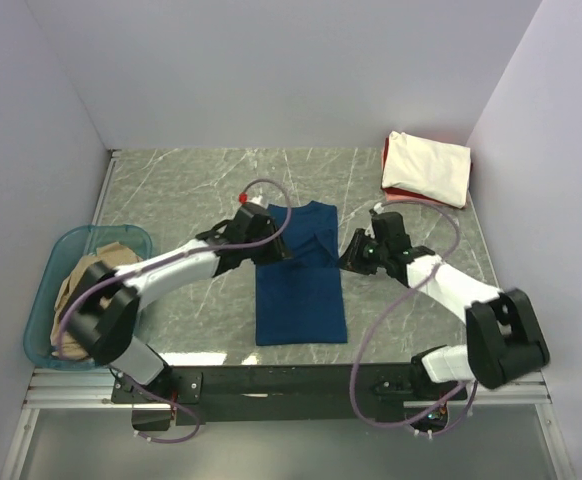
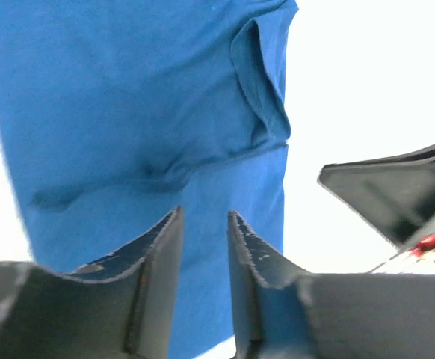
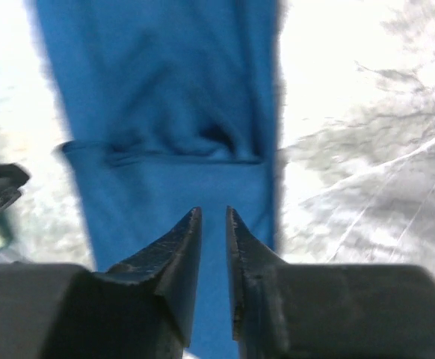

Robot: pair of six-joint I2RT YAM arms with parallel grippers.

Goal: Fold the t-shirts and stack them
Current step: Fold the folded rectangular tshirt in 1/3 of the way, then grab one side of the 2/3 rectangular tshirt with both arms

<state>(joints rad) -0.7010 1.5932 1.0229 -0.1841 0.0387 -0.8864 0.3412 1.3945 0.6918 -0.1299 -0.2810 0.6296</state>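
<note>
A navy blue t-shirt lies folded into a long strip at the table's middle, with a sleeve fold across its upper part. My left gripper hovers over the strip's left edge, and its fingers stand slightly apart with only cloth showing below the gap. My right gripper hangs at the strip's right edge, open by a narrow gap and holding nothing. A folded cream t-shirt rests on a red one at the back right. A tan t-shirt sits in the tub.
The translucent teal tub stands at the left edge beside the left arm. White walls close in the marbled table on three sides. Light purple cables loop from both wrists. The right gripper's black body shows in the left wrist view.
</note>
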